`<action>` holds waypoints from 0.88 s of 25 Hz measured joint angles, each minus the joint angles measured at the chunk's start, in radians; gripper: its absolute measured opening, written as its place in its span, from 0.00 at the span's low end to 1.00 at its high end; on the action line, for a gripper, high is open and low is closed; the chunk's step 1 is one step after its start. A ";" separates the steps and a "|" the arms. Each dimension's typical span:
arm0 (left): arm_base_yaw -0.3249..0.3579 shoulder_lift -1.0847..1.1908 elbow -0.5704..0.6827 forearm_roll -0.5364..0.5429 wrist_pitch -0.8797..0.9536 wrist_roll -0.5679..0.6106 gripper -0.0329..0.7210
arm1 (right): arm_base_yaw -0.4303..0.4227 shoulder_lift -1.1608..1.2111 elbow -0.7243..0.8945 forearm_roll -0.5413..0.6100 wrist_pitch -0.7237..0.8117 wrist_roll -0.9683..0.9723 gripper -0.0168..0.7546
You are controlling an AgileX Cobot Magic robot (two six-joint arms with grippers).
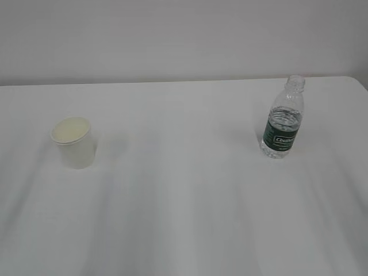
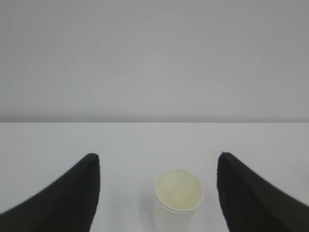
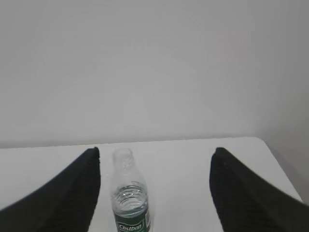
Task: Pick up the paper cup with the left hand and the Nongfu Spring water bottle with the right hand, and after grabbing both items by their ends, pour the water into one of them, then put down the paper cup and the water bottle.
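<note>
The off-white paper cup (image 1: 74,142) stands upright on the left of the white table, its inside empty. In the left wrist view the paper cup (image 2: 177,198) sits ahead of my left gripper (image 2: 157,162), whose black fingers (image 2: 72,193) stand wide open and apart from it. The clear water bottle (image 1: 282,119) with a dark green label stands upright and capless on the right, partly filled with water. In the right wrist view the bottle (image 3: 129,198) stands close to the left finger of my open right gripper (image 3: 155,153), untouched. Neither arm shows in the exterior view.
The white table (image 1: 184,213) ends at a back edge against a plain pale wall. Its rounded back right corner (image 1: 355,80) lies just behind and right of the bottle.
</note>
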 joint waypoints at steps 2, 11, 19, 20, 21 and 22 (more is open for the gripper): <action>-0.005 0.049 0.000 -0.018 -0.030 0.000 0.76 | 0.048 0.002 0.002 -0.043 -0.015 0.002 0.72; -0.007 0.286 0.000 -0.002 -0.194 -0.081 0.76 | 0.121 0.171 0.068 -0.083 -0.206 0.078 0.72; -0.009 0.400 0.000 0.141 -0.332 -0.127 0.74 | 0.121 0.337 0.160 -0.103 -0.485 0.094 0.72; -0.009 0.417 0.002 0.158 -0.360 -0.133 0.74 | 0.121 0.360 0.162 -0.107 -0.519 0.094 0.72; -0.013 0.434 0.007 0.169 -0.395 -0.137 0.74 | 0.121 0.381 0.164 -0.110 -0.543 0.095 0.72; -0.020 0.451 0.013 0.178 -0.427 -0.140 0.74 | 0.121 0.408 0.164 -0.113 -0.572 0.095 0.72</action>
